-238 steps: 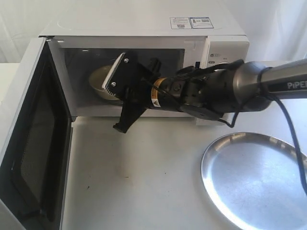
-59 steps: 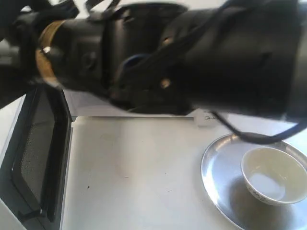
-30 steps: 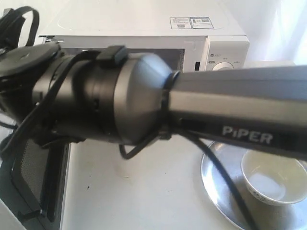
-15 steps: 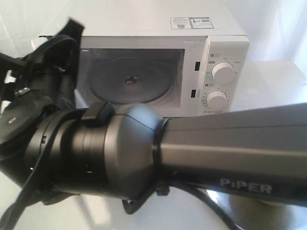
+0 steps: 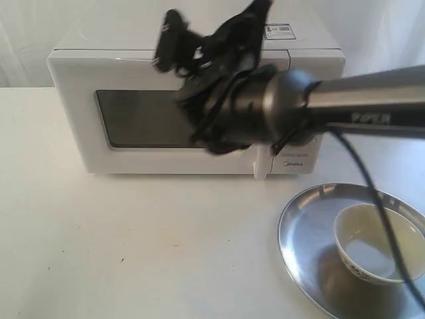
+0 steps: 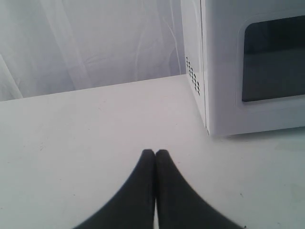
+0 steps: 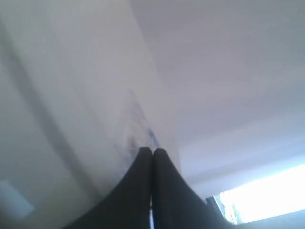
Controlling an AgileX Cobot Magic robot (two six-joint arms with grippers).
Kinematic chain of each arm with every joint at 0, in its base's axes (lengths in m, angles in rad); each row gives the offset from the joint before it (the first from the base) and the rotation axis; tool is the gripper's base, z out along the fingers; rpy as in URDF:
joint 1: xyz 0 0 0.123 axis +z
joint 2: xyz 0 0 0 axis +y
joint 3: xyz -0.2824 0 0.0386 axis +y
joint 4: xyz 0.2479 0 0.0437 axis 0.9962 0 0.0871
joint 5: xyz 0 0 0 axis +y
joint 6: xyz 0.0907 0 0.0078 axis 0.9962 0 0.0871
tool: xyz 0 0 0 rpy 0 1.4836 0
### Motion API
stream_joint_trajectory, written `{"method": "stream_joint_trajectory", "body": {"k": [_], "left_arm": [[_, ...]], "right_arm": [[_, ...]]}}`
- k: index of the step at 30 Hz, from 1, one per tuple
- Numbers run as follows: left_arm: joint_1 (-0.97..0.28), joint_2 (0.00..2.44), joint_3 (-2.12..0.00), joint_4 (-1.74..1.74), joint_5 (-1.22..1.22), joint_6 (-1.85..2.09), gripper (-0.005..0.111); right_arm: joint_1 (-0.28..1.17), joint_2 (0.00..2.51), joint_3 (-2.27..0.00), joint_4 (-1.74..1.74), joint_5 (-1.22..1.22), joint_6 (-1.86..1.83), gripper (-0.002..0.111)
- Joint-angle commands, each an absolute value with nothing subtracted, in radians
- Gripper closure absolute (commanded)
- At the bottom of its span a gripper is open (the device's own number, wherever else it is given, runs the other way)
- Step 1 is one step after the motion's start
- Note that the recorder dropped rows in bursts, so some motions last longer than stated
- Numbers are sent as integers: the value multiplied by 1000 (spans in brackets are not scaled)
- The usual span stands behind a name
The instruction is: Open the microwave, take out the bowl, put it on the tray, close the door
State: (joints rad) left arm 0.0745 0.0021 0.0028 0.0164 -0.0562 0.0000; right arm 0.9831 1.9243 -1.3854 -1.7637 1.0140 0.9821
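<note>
White table [image 5: 166, 252], pale curtain [image 6: 95, 43] behind. At the table's back edge, microwave [image 5: 305, 73], door [image 5: 73, 119] flush with the front. Looks fully shut, though the latch side is mostly hidden behind the arm [image 5: 358, 109], with only the foot of the handle [image 5: 261, 165] showing. Toward the table's near right corner as the exterior view gives it, tray [image 5: 302, 226], with bowl [image 5: 378, 246] upright inside, resting on its floor, nearer the right rim than the middle.

Right gripper [image 7: 152, 152] clenched on nothing, fingertips pressed together. Blurred in the exterior view, up by the microwave's top front edge; cannot tell whether touching the door or just clear of it. Left gripper [image 6: 155, 153] likewise clamped and empty, high over bare table off the microwave's left corner, well apart from it.

Judged from this: opening, taking out and placing done, and closing at its very end or complete. Nothing left but to make sure of the latch and get clear.

Next move, then: draw the arm away from the microwave toward the table's right edge, high enough to pass over bowl and tray without clipping either. Worth minding the cable [image 5: 378, 206] hanging across above the tray. If the door is not quite latched, press near the handle with closed fingertips, straight in and gently, so as not to shove the microwave toward the back edge.
</note>
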Motion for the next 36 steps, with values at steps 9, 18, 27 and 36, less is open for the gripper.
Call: {"method": "stream_joint_trajectory", "body": {"k": [9, 18, 27, 36], "left_arm": [[73, 0, 0, 9, -60, 0, 107], [73, 0, 0, 9, -60, 0, 107], [73, 0, 0, 9, -60, 0, 107], [73, 0, 0, 9, -60, 0, 107]], "right_arm": [[934, 1667, -1233, -1723, 583, 1207, 108], [989, 1159, -1021, -1744, 49, 1365, 108], [989, 633, -810, -1649, -51, 1397, 108], [989, 317, -559, -1416, 12, 1448, 108]]}}
